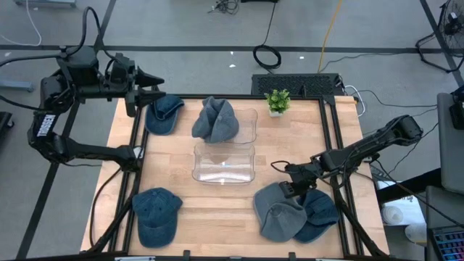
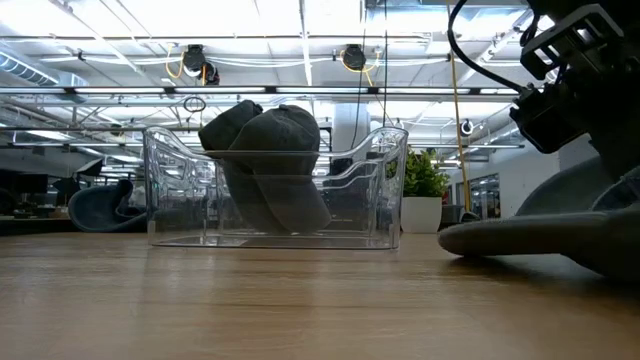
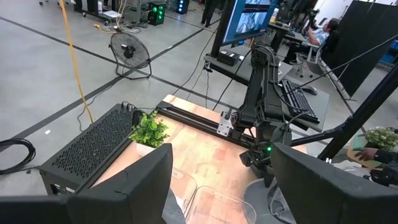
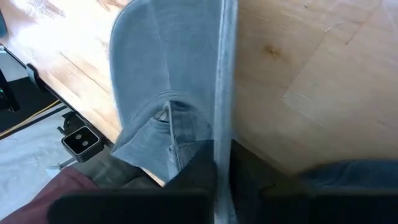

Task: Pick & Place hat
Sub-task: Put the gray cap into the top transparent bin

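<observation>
1. The work surface is a pale wooden table (image 1: 232, 217) with a black frame, standing on a grey workshop floor with cables and a yellow cord; the low view looks across it into a bright hall with ceiling lights.

2. A clear plastic two-compartment bin (image 1: 225, 163) sits at the table's centre. Its twelve o'clock compartment already holds a crumpled grey-blue denim cap (image 1: 215, 119), which suggests this bin is where the hats go; the six o'clock compartment is bare.

3. Other caps lie around the bin: a dark blue denim cap (image 1: 164, 113) at ten o'clock, a blue denim cap (image 1: 156, 214) at seven o'clock, and a grey denim cap (image 1: 279, 212) at five o'clock, overlapping a darker blue cap (image 1: 319, 212) just beside it.

4. The right gripper (image 1: 293, 183) is low over the grey cap's far edge. Its wrist view shows the fingers pinched together on the cap's brim, a thin, stiff fold that gives a firmer hold than the soft crown. I judge that the cap has not left the table.

5. The left gripper (image 1: 154, 85) waits above the table's ten o'clock corner, fingers (image 3: 134, 186) apart and holding nothing, well clear of the right arm's path.

6. A small green potted plant (image 1: 277, 101) stands at one o'clock, outside any likely route.
</observation>
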{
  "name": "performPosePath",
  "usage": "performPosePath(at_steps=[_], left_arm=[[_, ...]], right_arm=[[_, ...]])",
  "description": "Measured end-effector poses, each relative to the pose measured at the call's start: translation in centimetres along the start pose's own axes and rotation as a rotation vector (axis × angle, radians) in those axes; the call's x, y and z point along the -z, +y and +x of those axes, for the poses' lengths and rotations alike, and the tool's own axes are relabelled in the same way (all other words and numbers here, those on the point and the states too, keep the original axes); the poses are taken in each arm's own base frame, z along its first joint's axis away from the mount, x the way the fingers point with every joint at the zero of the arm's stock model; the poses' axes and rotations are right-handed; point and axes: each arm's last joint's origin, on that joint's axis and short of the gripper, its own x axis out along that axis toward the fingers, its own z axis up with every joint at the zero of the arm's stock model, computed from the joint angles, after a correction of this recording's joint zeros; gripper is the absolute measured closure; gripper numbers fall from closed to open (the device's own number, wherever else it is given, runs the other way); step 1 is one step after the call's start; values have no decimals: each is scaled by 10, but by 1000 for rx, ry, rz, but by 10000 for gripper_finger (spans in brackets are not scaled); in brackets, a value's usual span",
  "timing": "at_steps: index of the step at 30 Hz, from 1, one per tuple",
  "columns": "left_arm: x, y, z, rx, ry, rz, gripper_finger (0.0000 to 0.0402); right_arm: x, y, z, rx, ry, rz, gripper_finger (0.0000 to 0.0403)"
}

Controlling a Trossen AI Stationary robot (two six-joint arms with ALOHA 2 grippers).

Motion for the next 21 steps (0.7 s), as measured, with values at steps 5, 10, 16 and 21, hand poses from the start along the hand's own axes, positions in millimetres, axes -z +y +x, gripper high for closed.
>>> performPosePath(at_steps=[5, 10, 16, 21], left_arm=[[0, 0, 0, 0, 0, -7, 137], [0, 0, 0, 0, -1, -9, 144], [0, 0, 0, 0, -2, -10, 138], [0, 0, 0, 0, -3, -22, 145]], right_arm=[[0, 0, -2, -8, -8, -5, 398], [0, 11, -20, -107, -83, -49, 400], [2, 33, -65, -314, -226, -151, 401], [5, 41, -98, -435, -316, -207, 402]])
